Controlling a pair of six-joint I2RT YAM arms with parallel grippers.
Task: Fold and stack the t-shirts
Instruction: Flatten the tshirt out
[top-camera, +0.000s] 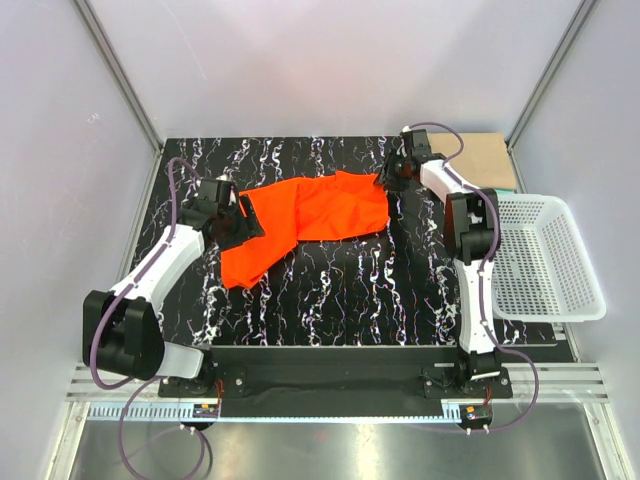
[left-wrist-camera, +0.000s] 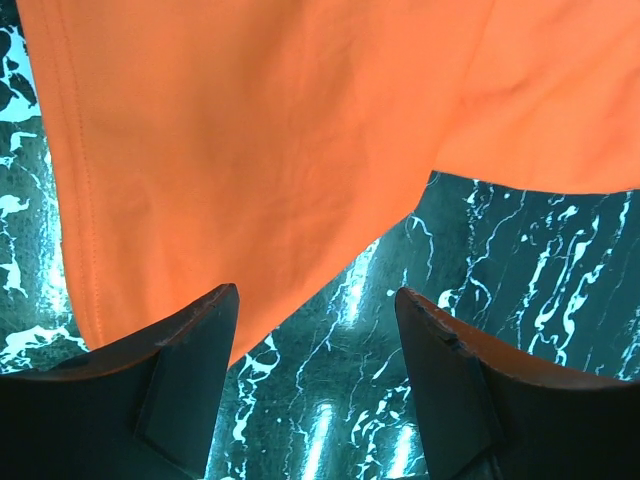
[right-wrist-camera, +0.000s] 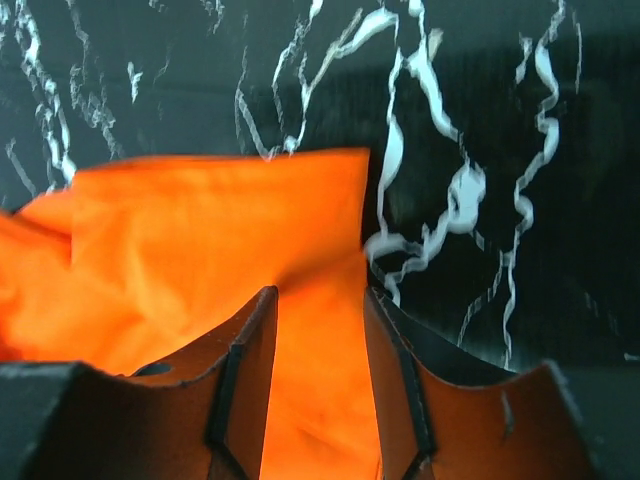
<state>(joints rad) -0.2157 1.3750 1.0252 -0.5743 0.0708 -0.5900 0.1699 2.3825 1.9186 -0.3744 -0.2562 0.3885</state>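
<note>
The orange-red t-shirt lies crumpled and partly spread on the black marbled table, running from back right to front left. My left gripper is at the shirt's left edge; in the left wrist view it is open and empty over bare table, with the shirt's hem by the left finger. My right gripper is at the shirt's back right corner. In the right wrist view it is partly open and straddles the cloth, which puckers at the left fingertip. A folded tan shirt lies at the back right; a teal one is not clearly seen.
A white plastic mesh basket stands at the right edge of the table, close beside the right arm. Grey walls and frame posts close in the back and both sides.
</note>
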